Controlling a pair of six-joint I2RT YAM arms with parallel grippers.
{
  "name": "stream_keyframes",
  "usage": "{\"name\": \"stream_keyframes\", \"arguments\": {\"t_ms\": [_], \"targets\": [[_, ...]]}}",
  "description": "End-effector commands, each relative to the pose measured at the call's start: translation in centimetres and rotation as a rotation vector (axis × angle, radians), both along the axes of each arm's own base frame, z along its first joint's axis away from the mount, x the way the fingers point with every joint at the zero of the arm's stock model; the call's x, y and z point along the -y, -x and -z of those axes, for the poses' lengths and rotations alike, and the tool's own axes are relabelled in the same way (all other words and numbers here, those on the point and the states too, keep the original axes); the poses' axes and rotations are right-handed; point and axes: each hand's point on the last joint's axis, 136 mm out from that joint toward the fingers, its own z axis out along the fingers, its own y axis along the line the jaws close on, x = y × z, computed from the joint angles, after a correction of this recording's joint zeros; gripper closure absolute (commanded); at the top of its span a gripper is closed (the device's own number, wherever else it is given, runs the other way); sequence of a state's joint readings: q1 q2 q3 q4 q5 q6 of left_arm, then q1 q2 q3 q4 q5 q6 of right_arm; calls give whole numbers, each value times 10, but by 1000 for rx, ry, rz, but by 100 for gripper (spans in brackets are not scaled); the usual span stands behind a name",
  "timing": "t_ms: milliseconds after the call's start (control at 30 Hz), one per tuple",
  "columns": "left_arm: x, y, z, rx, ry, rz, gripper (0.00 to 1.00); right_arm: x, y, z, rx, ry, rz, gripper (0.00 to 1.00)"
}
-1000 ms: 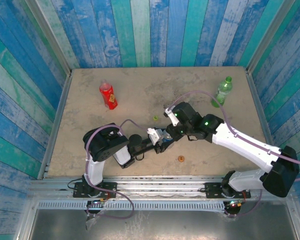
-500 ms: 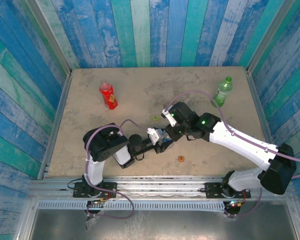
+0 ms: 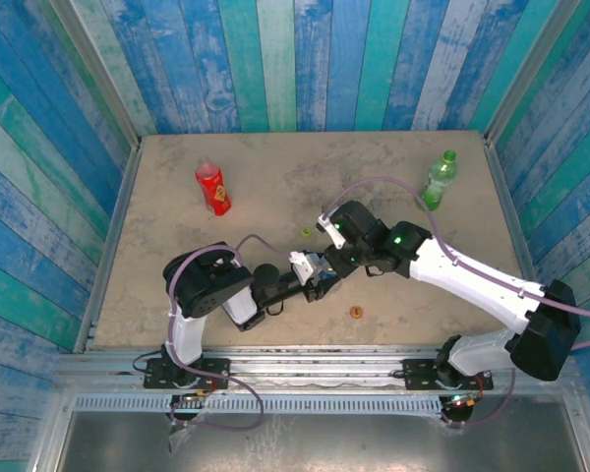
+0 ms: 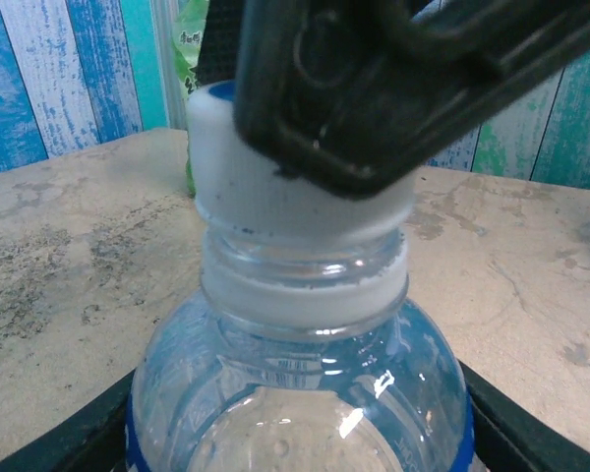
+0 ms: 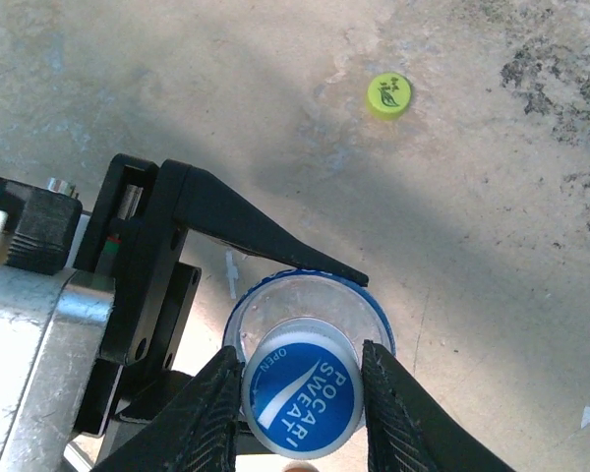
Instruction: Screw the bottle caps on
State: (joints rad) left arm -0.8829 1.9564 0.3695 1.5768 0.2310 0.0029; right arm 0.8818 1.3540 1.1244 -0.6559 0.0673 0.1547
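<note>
In the top view the arms meet just below the middle of the frame, where the left gripper (image 3: 320, 275) and the right gripper (image 3: 332, 262) crowd together over one spot on the table (image 3: 275, 167). The left wrist view has the clear bottle (image 4: 300, 393) upright at lower centre. The left gripper (image 4: 300, 447) is closed on its body, with a dark finger (image 4: 79, 447) at each lower corner. The blue cap (image 4: 275, 202), white on its side, sits on the bottle's neck, and a black finger of the right gripper covers its upper right. In the right wrist view the right gripper (image 5: 303, 418), at bottom centre, has its fingers (image 5: 211, 413) drawn in narrowly against both sides of the blue cap (image 5: 303, 398). They look to be touching it, though how hard they pinch is not clear. The left gripper's black finger (image 5: 256, 236) lies along the upper left of the clear bottle (image 5: 374, 320). The green cap (image 5: 388, 95) lies flat on the table at upper right, well apart from the bottle. From above, the green cap (image 3: 306, 232) is just above the grippers and the orange cap (image 3: 355, 313) just below them. The red bottle (image 3: 212, 189) is at the table's upper left and the green bottle (image 3: 436, 180) at its upper right.
</note>
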Motion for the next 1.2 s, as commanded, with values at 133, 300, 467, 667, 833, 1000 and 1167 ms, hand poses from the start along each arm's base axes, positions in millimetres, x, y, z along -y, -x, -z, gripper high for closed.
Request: {"name": "stream_keyframes", "arguments": {"t_ms": [133, 300, 467, 667, 833, 1000, 1167], "targets": [[3, 2, -2, 0, -4, 16, 43, 0, 5, -4, 5, -20, 4, 57], [3, 2, -2, 1, -3, 15, 43, 2, 3, -15, 33, -45, 15, 46], [3, 2, -2, 1, -4, 16, 43, 7, -1, -26, 59, -83, 58, 43], [2, 2, -2, 4, -2, 13, 43, 12, -7, -20, 9, -140, 95, 56], [2, 2, -2, 4, -2, 12, 43, 12, -6, -7, -30, -129, 81, 65], [1, 2, -3, 6, 1, 11, 43, 16, -7, 6, -56, -121, 91, 71], [1, 3, -3, 3, -1, 11, 43, 23, -5, 16, -85, -130, 104, 74]]}}
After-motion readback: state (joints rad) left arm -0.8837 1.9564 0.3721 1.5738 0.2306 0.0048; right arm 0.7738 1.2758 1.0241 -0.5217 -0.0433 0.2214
